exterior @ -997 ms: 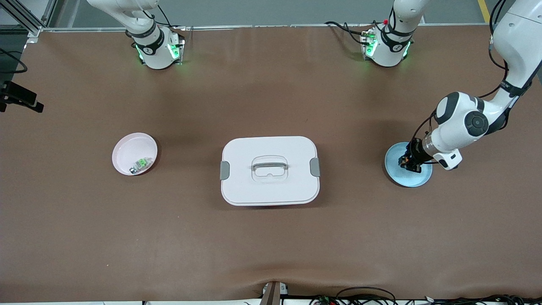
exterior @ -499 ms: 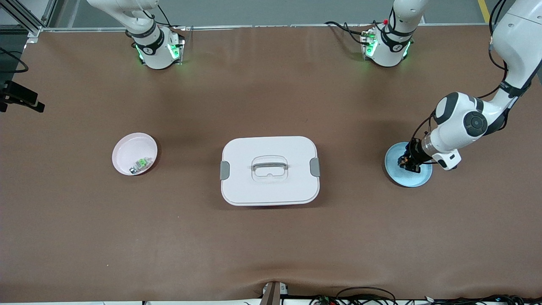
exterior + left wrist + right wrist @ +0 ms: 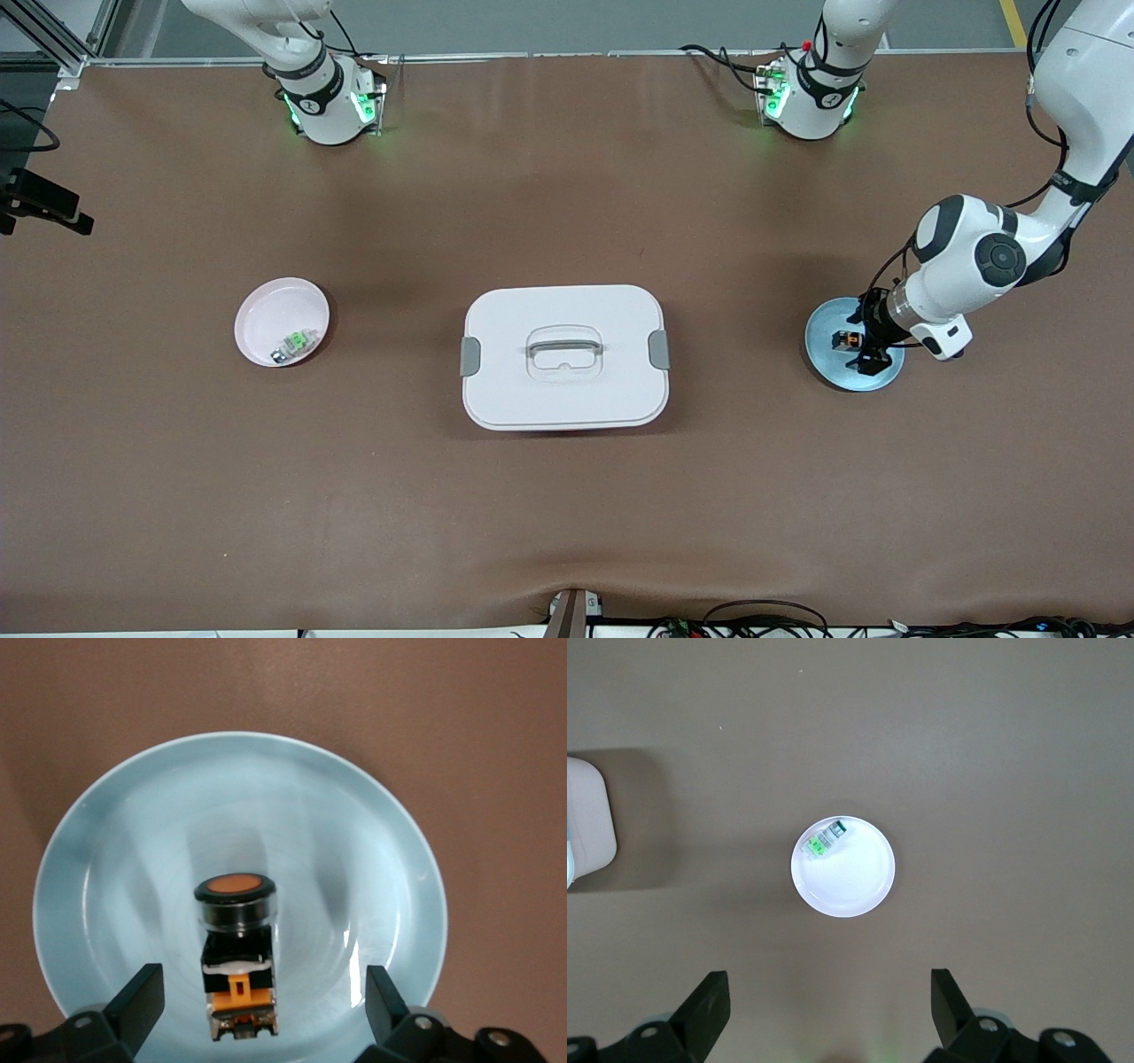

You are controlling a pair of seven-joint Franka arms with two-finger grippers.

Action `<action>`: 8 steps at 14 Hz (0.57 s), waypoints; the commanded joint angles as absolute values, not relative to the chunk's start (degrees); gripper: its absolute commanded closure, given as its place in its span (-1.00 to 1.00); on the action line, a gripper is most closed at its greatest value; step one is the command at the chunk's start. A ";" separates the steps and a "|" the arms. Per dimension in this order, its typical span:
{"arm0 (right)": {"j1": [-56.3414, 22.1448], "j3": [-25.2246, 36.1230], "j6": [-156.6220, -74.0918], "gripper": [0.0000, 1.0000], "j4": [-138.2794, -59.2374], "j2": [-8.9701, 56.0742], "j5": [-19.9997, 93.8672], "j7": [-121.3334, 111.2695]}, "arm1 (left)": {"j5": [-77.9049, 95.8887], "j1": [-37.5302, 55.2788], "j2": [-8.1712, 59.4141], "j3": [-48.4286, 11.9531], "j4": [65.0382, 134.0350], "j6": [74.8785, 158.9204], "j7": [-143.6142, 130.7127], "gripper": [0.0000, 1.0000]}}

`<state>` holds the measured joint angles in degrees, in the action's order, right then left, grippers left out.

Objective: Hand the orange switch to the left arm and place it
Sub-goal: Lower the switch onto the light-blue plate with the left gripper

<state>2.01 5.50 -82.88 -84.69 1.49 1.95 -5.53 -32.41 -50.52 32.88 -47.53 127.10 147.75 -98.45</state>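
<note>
The orange switch [image 3: 845, 339] [image 3: 236, 948] lies on its side on the blue plate [image 3: 824, 353] [image 3: 133, 859] at the left arm's end of the table. My left gripper [image 3: 864, 343] [image 3: 263, 992] hangs low over that plate, open. Its fingers stand wide on either side of the switch and touch nothing. The white box [image 3: 564, 356] sits shut in the middle of the table. My right gripper [image 3: 830, 992] is open and empty, high over the pink plate [image 3: 850, 877]. It shows at the left edge of the front view.
The pink plate [image 3: 270, 315] at the right arm's end holds a small green-and-silver switch [image 3: 297, 341] [image 3: 819, 843]. A corner of the box [image 3: 589, 819] shows in the right wrist view. Both arm bases [image 3: 328, 97] [image 3: 811, 97] stand along the table's back edge.
My left gripper was shut on the orange switch over the blue plate and has opened. The switch now lies free on the plate. The left wrist has shifted slightly.
</note>
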 commanded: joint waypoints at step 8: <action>1.76 5.19 -83.23 -1.00 -85.61 0.35 2.20 -5.45 | -33.49 -48.17 33.49 -47.11 124.02 147.48 -99.67 -1.00</action>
<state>1.98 5.46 -82.97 -84.69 1.49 1.95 -5.53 -32.41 -48.65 32.90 -47.34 125.05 147.73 -98.59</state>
